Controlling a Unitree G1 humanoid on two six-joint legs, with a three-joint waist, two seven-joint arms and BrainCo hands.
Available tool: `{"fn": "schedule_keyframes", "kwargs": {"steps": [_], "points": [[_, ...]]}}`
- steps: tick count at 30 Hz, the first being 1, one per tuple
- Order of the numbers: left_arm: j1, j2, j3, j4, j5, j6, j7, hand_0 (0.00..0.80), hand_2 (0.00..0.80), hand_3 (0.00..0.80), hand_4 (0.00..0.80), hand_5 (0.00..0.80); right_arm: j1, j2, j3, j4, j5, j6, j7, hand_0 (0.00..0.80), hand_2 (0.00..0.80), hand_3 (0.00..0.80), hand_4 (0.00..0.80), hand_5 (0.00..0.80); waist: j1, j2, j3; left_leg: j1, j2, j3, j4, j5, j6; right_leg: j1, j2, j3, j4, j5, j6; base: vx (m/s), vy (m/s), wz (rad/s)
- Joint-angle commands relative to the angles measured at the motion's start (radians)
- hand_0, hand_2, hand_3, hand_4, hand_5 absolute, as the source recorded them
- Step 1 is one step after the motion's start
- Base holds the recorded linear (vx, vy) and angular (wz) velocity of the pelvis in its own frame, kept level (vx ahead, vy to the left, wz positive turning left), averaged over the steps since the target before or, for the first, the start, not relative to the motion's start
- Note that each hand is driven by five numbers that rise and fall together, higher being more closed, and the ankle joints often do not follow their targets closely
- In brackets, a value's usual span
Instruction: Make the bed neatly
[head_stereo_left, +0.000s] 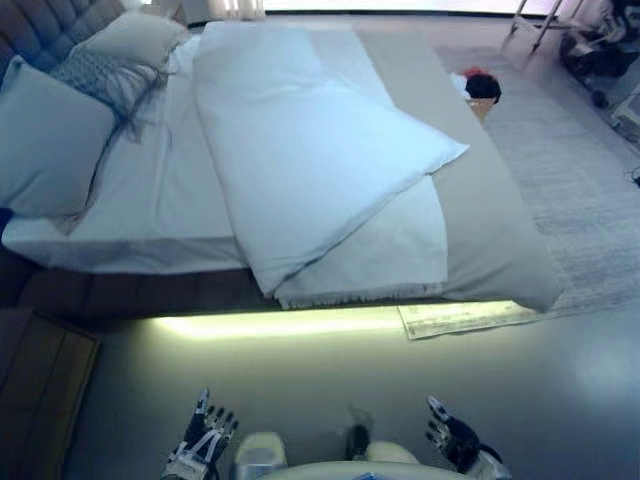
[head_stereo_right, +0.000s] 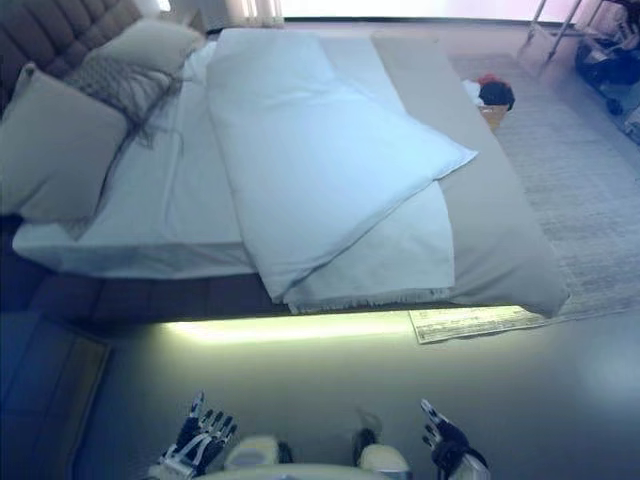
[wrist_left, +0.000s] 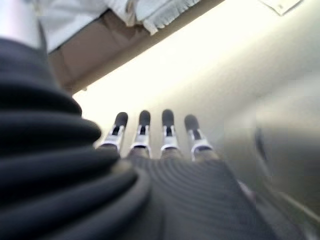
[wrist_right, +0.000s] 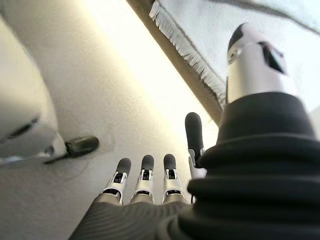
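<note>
A bed (head_stereo_left: 120, 270) lies across the upper part of the eye views. A white duvet (head_stereo_left: 310, 150) is folded back on itself into a slanted heap, and its corner (head_stereo_left: 452, 152) points toward the foot. Under it a white fringed blanket (head_stereo_left: 385, 262) and a beige cover (head_stereo_left: 500, 230) hang over the near side. Bare white sheet (head_stereo_left: 150, 190) shows near the head. Pillows (head_stereo_left: 50, 135) lean on the headboard. My left hand (head_stereo_left: 205, 432) and right hand (head_stereo_left: 452, 436) hang low over the floor, both open and holding nothing, well short of the bed.
A grey knitted throw (head_stereo_left: 105, 78) drapes over the pillows. A lit strip (head_stereo_left: 280, 322) glows under the bed's near edge. A pale rug (head_stereo_left: 570, 190) lies at the foot side, with a basket of dark and red things (head_stereo_left: 480, 88). A brown bedside cabinet (head_stereo_left: 35, 380) stands at lower left.
</note>
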Motion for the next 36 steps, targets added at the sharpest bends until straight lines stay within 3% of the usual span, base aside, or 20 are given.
{"fn": "schedule_keyframes", "kwargs": {"steps": [1, 3, 5, 7, 9, 13, 15, 20, 23, 28, 31, 32, 34, 36], "points": [[-0.012, -0.007, -0.010, -0.008, 0.002, 0.002, -0.009, 0.000, 0.000, 0.000, 0.000, 0.000, -0.035, -0.020, 0.013, 0.008, -0.031, -0.015, 0.006, 0.000, 0.000, 0.000, 0.000, 0.000, 0.019, 0.029, 0.026, -0.011, -0.015, 0.070, -0.388, 0.170, 0.088, 0.104, 0.090, 0.018, 0.028, -0.067, 0.040, 0.490, 0.175, -0.29], [0.007, -0.005, -0.021, -0.003, -0.029, 0.002, 0.014, 0.000, 0.000, 0.000, 0.000, 0.000, -0.036, -0.023, 0.024, 0.000, -0.029, -0.006, 0.011, 0.000, 0.000, 0.000, 0.000, 0.000, 0.044, 0.045, 0.023, -0.030, -0.023, 0.026, -0.591, 0.232, 0.074, 0.150, 0.110, 0.059, 0.023, -0.091, 0.045, 0.482, 0.160, -0.37], [0.018, -0.010, -0.013, -0.001, -0.034, 0.000, 0.018, 0.000, 0.000, 0.000, 0.000, 0.000, -0.029, -0.026, 0.025, -0.008, -0.013, -0.001, 0.014, 0.000, 0.000, 0.000, 0.000, 0.000, 0.059, 0.046, 0.018, -0.040, -0.028, 0.004, -0.622, 0.243, 0.068, 0.180, 0.110, 0.082, 0.031, -0.121, 0.045, 0.409, 0.166, -0.42], [0.019, -0.011, 0.000, 0.005, -0.039, -0.006, 0.004, 0.000, 0.000, 0.000, 0.000, 0.000, -0.024, -0.027, 0.016, -0.007, -0.017, 0.001, 0.024, 0.000, 0.000, 0.000, 0.000, 0.000, 0.061, 0.045, 0.013, -0.025, -0.029, 0.028, -0.604, 0.219, 0.075, 0.193, 0.090, 0.078, 0.048, -0.145, 0.054, 0.314, 0.179, -0.40], [0.018, -0.006, 0.018, 0.007, -0.058, -0.023, -0.003, 0.000, 0.000, 0.000, 0.000, 0.000, -0.024, -0.017, 0.006, 0.018, -0.046, 0.004, 0.018, 0.000, 0.000, 0.000, 0.000, 0.000, 0.065, 0.044, -0.016, 0.010, -0.022, 0.054, -0.579, 0.170, 0.103, 0.218, 0.025, 0.050, 0.104, -0.189, 0.094, 0.331, 0.207, -0.75], [-0.001, 0.019, 0.027, 0.010, -0.020, -0.025, -0.030, 0.000, 0.000, 0.000, 0.000, 0.000, -0.002, 0.006, -0.017, 0.039, -0.050, 0.004, 0.027, 0.000, 0.000, 0.000, 0.000, 0.000, 0.067, 0.020, -0.063, 0.021, -0.041, 0.057, -0.487, 0.098, 0.148, 0.237, -0.030, 0.025, 0.190, -0.215, 0.124, 0.348, 0.166, -0.53], [-0.017, 0.033, 0.014, 0.000, 0.013, -0.014, -0.038, 0.000, 0.000, 0.000, 0.000, 0.000, -0.002, 0.022, -0.014, 0.026, -0.026, -0.003, 0.035, 0.000, 0.000, 0.000, 0.000, 0.000, 0.065, 0.004, -0.087, 0.016, -0.063, 0.040, -0.427, 0.058, 0.179, 0.212, -0.047, 0.025, 0.269, -0.173, 0.137, 0.332, 0.128, 0.13], [-0.053, 0.055, 0.002, -0.009, 0.032, 0.002, -0.018, 0.000, 0.000, 0.000, 0.000, 0.000, -0.028, 0.030, -0.021, 0.008, 0.012, 0.004, 0.049, 0.000, 0.000, 0.000, 0.000, 0.000, 0.063, -0.013, -0.130, 0.000, -0.091, 0.049, -0.360, 0.001, 0.223, 0.200, -0.088, 0.034, 0.310, -0.106, 0.155, 0.299, 0.100, 0.19], [-0.051, 0.051, -0.005, -0.001, 0.043, 0.007, -0.014, 0.000, 0.000, 0.000, 0.000, 0.000, -0.030, 0.030, -0.028, 0.012, 0.003, 0.008, 0.022, 0.000, 0.000, 0.000, 0.000, 0.000, 0.057, -0.013, -0.156, 0.005, -0.111, 0.057, -0.364, -0.014, 0.247, 0.194, -0.092, 0.054, 0.331, -0.070, 0.159, 0.296, 0.106, 0.07], [-0.025, 0.056, -0.012, 0.019, 0.081, 0.010, 0.003, 0.000, 0.000, 0.000, 0.000, 0.000, -0.004, 0.026, -0.049, 0.010, 0.002, 0.016, -0.013, 0.000, 0.000, 0.000, 0.000, 0.000, 0.021, 0.001, -0.173, 0.068, -0.150, 0.031, -0.401, -0.043, 0.285, 0.026, -0.085, 0.104, 0.546, 0.058, 0.166, 0.298, 0.077, 0.04], [-0.018, 0.065, -0.002, 0.021, 0.088, 0.023, 0.012, 0.000, 0.000, 0.000, 0.000, 0.000, 0.012, 0.015, -0.054, 0.018, 0.009, 0.025, -0.015, 0.000, 0.000, 0.000, 0.000, 0.000, -0.030, 0.027, -0.141, 0.182, -0.129, 0.023, -0.441, -0.058, 0.264, -0.170, -0.095, 0.067, 0.451, 0.056, 0.141, 0.309, -0.061, 0.08], [-0.019, 0.069, -0.006, 0.017, 0.078, 0.022, 0.005, 0.000, 0.000, 0.000, 0.000, 0.000, 0.020, 0.008, -0.056, 0.021, 0.008, 0.030, -0.014, 0.000, 0.000, 0.000, 0.000, 0.000, -0.049, 0.022, -0.124, 0.215, -0.133, 0.008, -0.447, -0.083, 0.256, -0.243, -0.109, 0.055, 0.322, 0.069, 0.141, 0.300, -0.184, -0.12], [-0.032, 0.074, -0.018, 0.007, 0.049, 0.020, -0.008, 0.000, 0.000, 0.000, 0.000, 0.000, 0.018, 0.001, -0.065, 0.029, -0.005, 0.036, -0.004, 0.000, 0.000, 0.000, 0.000, 0.000, -0.079, 0.014, -0.092, 0.252, -0.140, -0.010, -0.435, -0.144, 0.239, -0.315, -0.134, 0.032, 0.137, 0.136, 0.165, 0.309, -0.243, 0.05], [-0.042, 0.069, -0.029, -0.017, 0.025, 0.012, -0.001, 0.000, 0.000, 0.000, 0.000, 0.000, 0.009, -0.004, -0.071, 0.031, -0.027, 0.047, -0.007, 0.000, 0.000, 0.000, 0.000, 0.000, -0.101, 0.016, -0.069, 0.266, -0.122, -0.010, -0.404, -0.193, 0.235, -0.340, -0.126, 0.054, 0.105, 0.134, 0.170, 0.237, -0.206, 0.29]]}}
